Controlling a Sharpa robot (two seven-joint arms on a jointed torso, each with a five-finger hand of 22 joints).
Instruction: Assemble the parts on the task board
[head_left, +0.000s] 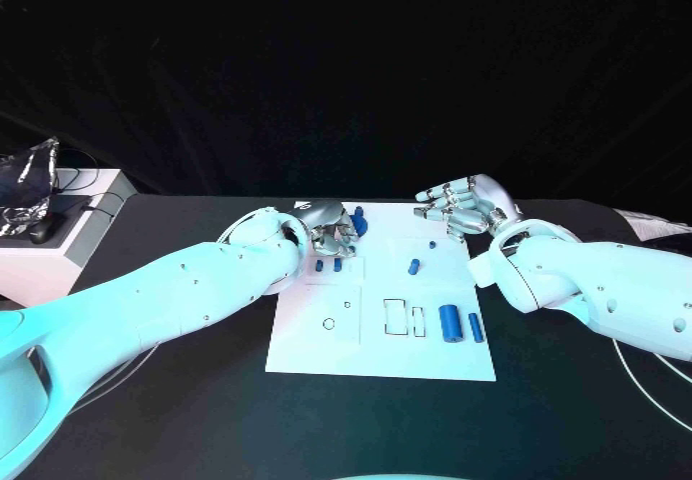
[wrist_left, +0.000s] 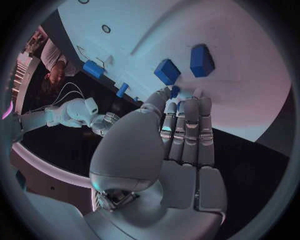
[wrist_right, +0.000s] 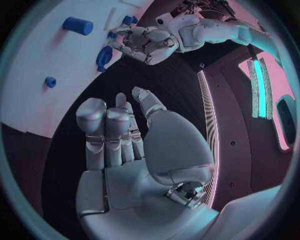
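Note:
The white task board (head_left: 378, 345) lies mid-table. My left hand (head_left: 329, 232) hovers at its far left corner and pinches a blue part (head_left: 358, 222) between thumb and fingertips; a sliver of that part (wrist_left: 175, 91) shows at the tips of the left hand (wrist_left: 169, 145). Two small blue blocks (head_left: 329, 266) lie just nearer on the board (wrist_left: 237, 85). A short blue peg (head_left: 414, 266) stands near the middle, and a thick cylinder (head_left: 450, 323) and a thin one (head_left: 476, 327) lie at the right. My right hand (head_left: 464, 205) is beyond the far right corner, holding nothing; in the right wrist view the right hand's (wrist_right: 125, 135) fingers are curled.
A white box (head_left: 80, 235) with a crumpled silvery bag (head_left: 29, 190) stands at the table's left edge. Cables (head_left: 649, 365) run along the right side. Printed outlines (head_left: 397, 315) mark the board's near half.

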